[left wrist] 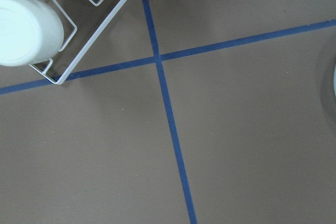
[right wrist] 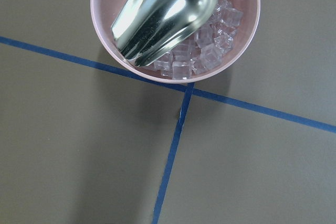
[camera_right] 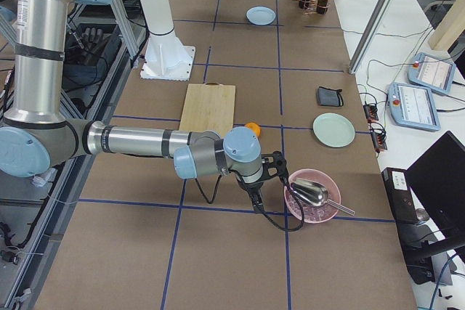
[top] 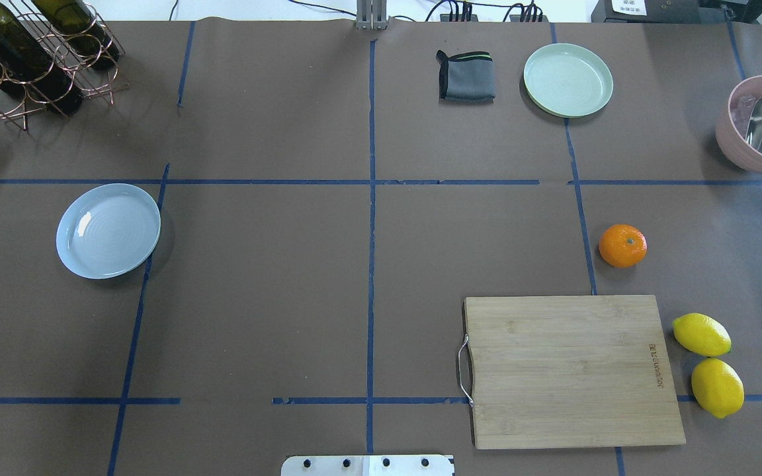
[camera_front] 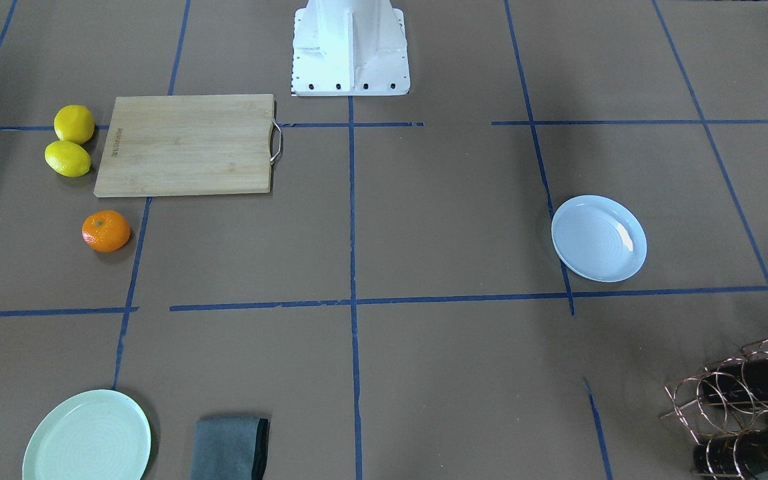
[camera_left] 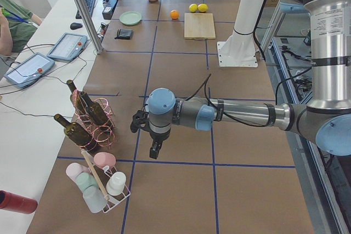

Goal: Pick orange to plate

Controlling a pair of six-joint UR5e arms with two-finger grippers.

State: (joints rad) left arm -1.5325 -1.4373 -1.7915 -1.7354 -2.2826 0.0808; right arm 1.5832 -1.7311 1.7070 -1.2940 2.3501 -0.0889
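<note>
The orange (camera_front: 106, 231) lies on the brown table beside the cutting board's far corner, also seen from above (top: 622, 245). Far across the table on the robot's left side sits the bluish-white plate (top: 108, 230), empty (camera_front: 599, 238). Neither arm appears in the overhead or front views. In the left side view my left gripper (camera_left: 156, 149) hangs well above the table near the wine rack. In the right side view my right gripper (camera_right: 256, 197) hovers next to the pink bowl, nearer the camera than the orange (camera_right: 252, 128). I cannot tell whether either gripper is open or shut.
A bamboo cutting board (top: 573, 370) and two lemons (top: 708, 357) lie near the orange. A mint-green plate (top: 567, 79), a grey cloth (top: 465, 76) and a pink bowl of ice with a metal scoop (right wrist: 173, 19) sit further out. A wine rack (top: 30, 56) stands at the far left.
</note>
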